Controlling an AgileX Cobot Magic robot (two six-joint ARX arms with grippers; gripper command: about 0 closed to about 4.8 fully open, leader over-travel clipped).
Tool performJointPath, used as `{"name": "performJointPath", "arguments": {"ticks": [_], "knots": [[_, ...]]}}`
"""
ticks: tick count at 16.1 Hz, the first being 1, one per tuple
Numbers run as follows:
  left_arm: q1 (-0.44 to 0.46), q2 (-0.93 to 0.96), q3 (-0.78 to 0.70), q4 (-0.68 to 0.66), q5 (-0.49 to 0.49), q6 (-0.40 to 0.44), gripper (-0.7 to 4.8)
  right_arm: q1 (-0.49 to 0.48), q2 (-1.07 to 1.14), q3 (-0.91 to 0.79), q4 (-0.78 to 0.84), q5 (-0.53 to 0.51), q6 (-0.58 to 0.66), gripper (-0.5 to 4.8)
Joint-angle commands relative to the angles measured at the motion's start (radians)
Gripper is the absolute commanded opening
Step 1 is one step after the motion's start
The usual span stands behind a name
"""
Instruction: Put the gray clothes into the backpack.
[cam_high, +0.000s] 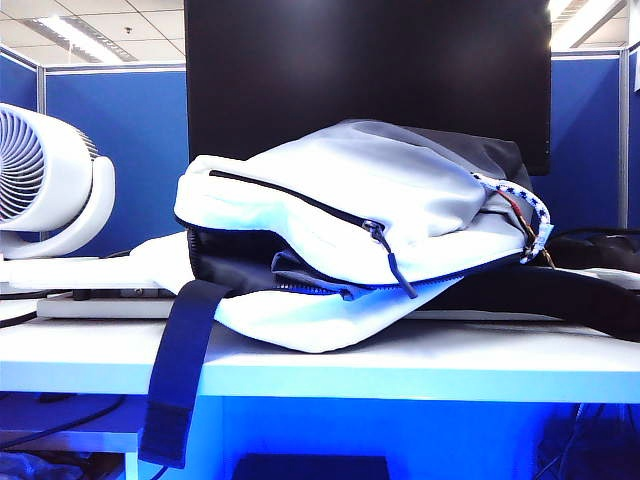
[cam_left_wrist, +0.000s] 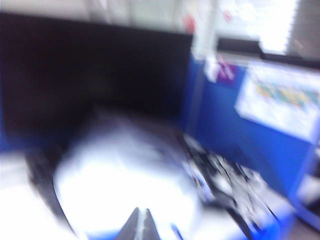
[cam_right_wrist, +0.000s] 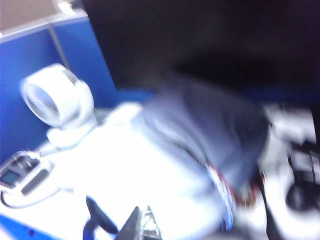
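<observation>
1. Two arms are absent from your exterior view; left of it stands a round white plastic fan (cam_high: 45, 180), idle beside the work.
2. Your left gripper (cam_left_wrist: 140, 223) hangs clear above the large white fabric backpack (cam_high: 330, 210), its fingers pressed together on nothing.
3. A fold of dark gray soft clothes (cam_high: 300, 270) shows inside the backpack's unzipped mouth, so you can judge the garment stowed.
4. Your right gripper (cam_right_wrist: 141, 225) also hovers over the backpack, clenched and empty, probably since nothing is left to carry.
</observation>
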Motion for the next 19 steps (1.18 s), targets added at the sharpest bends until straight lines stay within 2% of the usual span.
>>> {"name": "performJointPath", "arguments": {"ticks": [1,3,4,7,10,12,16,18,19], "knots": [[-0.128,0.002,-0.002,-0.235,-0.086,0.122,-0.05,-0.001,-0.031,-0.071,-0.045,-0.037,0.063,-0.06],[-0.234,0.002,-0.003,-0.372,-0.135,0.193,-0.05,0.000,-0.034,-0.124,-0.086,-0.103,0.064,-0.06],[-0.254,0.002,-0.005,-0.395,-0.132,0.200,-0.05,0.000,-0.036,-0.143,-0.089,-0.118,0.065,-0.06],[-0.259,-0.020,-0.061,-0.361,-0.116,0.185,-0.05,0.000,-0.071,-0.203,-0.052,-0.144,0.042,-0.06],[-0.259,-0.114,-0.207,-0.137,-0.096,0.055,-0.05,0.000,-0.136,-0.297,0.106,-0.172,-0.003,-0.06],[-0.259,-0.208,-0.338,0.012,-0.136,-0.014,-0.05,0.000,-0.192,-0.396,0.264,-0.182,-0.003,-0.06],[-0.259,-0.283,-0.514,0.172,-0.146,-0.041,-0.05,0.000,-0.241,-0.579,0.447,-0.197,-0.037,-0.05],[-0.259,-0.283,-0.618,0.312,-0.096,-0.080,-0.05,0.001,-0.261,-0.720,0.633,-0.294,-0.037,-0.06],[-0.259,-0.283,-0.655,0.365,-0.096,-0.100,-0.05,0.002,-0.266,-0.774,0.727,-0.299,-0.037,-0.06]]}}
